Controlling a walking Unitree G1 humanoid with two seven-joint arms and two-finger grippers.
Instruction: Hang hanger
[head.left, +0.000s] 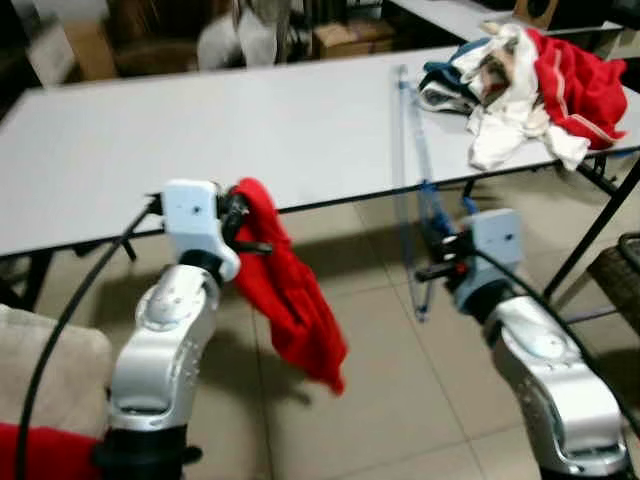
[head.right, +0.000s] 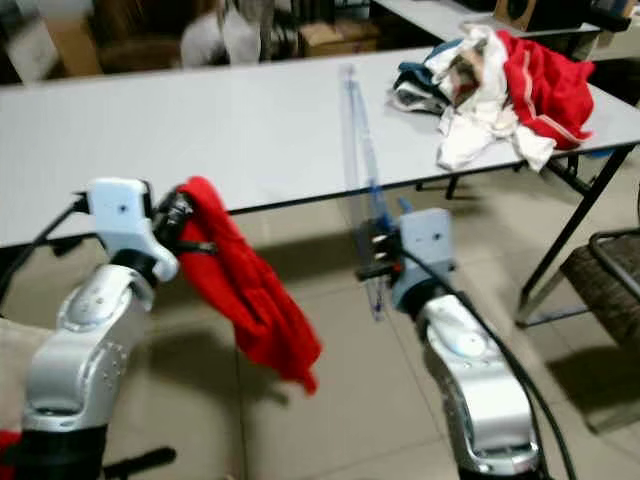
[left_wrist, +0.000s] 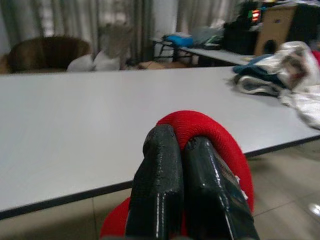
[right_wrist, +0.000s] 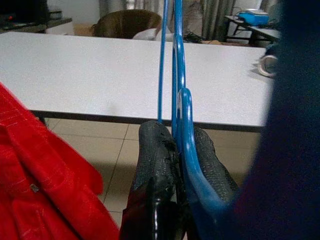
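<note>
My left gripper (head.left: 250, 232) is shut on a red garment (head.left: 295, 300), which droops from the fingers (left_wrist: 172, 180) toward the floor in front of the table edge. My right gripper (head.left: 437, 255) is shut on a blue hanger (head.left: 412, 160); the thin frame rises from the fingers (right_wrist: 160, 155) and leans over the white table (head.left: 200, 130). In the right wrist view the blue hanger (right_wrist: 179, 90) runs between the two black fingers, with the red garment (right_wrist: 45, 185) to one side. Both grippers hover just short of the table's near edge, about a forearm apart.
A heap of clothes (head.left: 540, 85), red, white and dark blue, lies on the table's far right. Black table legs (head.left: 590, 240) stand at right, next to a dark chair (head.left: 620, 270). A beige cushion (head.left: 40, 370) sits at lower left. Boxes and furniture stand behind the table.
</note>
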